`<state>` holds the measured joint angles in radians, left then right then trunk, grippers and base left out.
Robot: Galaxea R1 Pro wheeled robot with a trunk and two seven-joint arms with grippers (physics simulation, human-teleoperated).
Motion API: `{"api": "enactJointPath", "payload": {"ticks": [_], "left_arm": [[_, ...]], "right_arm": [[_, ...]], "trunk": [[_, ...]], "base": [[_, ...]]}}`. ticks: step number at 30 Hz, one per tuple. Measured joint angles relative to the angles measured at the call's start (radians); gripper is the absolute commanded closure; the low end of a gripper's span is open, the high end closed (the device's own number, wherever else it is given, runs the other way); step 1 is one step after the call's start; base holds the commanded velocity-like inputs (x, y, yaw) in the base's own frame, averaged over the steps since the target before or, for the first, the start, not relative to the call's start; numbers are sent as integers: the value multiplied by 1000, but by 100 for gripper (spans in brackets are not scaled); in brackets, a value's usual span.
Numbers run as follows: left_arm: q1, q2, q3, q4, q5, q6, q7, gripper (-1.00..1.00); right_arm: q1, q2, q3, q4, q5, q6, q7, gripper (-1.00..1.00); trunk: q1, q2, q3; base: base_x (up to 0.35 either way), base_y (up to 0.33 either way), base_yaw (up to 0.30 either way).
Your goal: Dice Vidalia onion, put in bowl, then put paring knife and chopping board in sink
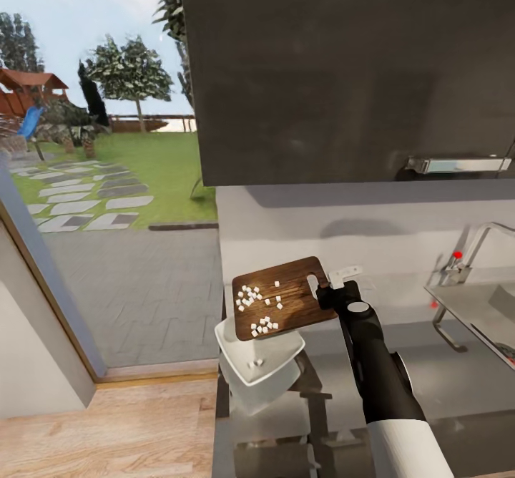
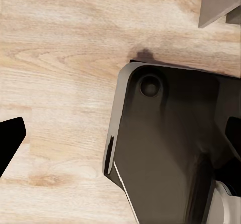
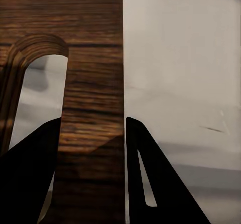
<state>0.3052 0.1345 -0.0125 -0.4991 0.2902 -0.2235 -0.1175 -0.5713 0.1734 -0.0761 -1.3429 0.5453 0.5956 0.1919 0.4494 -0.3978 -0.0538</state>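
Board-tipping step: right gripper (image 1: 330, 293) clamped on chopping board (image 1: 286, 299) by its slot end; dice (image 1: 259, 306) mostly aboard; tilt steeper, low edge centred over bowl (image 1: 261, 363); left gripper's state can't be told

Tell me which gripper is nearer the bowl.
Right. The right gripper grips the board just above the bowl; the left gripper hangs over wood floor, no bowl near.
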Motion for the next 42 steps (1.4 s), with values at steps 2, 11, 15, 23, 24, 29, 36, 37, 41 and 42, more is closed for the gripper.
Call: {"api": "enactJointPath", "payload": {"ticks": [2,11,15,23,24,29,36,37,41,42], "left_arm": [[0,0,0,0,0,0,0,-100],[0,0,1,0,0,0,0,-100],[0,0,0,0,0,0,0,-100],[0,0,0,0,0,0,0,-100],[0,0,0,0,0,0,0,-100],[0,0,0,0,0,0,0,-100],[0,0,0,0,0,0,0,-100],[0,0,0,0,0,0,0,-100],[0,0,0,0,0,0,0,-100],[0,0,0,0,0,0,0,-100]], "right_arm": [[0,0,0,0,0,-1,1,100],[0,0,-1,1,0,-40,0,100],[0,0,-1,1,0,-41,0,100],[0,0,-4,1,0,-42,1,100],[0,0,-4,1,0,-42,1,100],[0,0,-4,1,0,-42,1,100],[0,0,-3,1,0,-42,0,100],[0,0,-3,1,-1,-42,0,100],[0,0,-3,1,0,-42,0,100],[0,0,-3,1,0,-42,0,100]], "trunk": [[0,0,0],[0,0,0],[0,0,0],[0,0,0],[0,0,0],[0,0,0],[0,0,0],[0,0,0],[0,0,0],[0,0,0]], "base": [[-20,0,0],[-3,0,0],[0,0,0],[0,0,0],[0,0,0],[0,0,0],[0,-82,0],[0,-180,0],[0,-78,0],[0,-28,0]]}}
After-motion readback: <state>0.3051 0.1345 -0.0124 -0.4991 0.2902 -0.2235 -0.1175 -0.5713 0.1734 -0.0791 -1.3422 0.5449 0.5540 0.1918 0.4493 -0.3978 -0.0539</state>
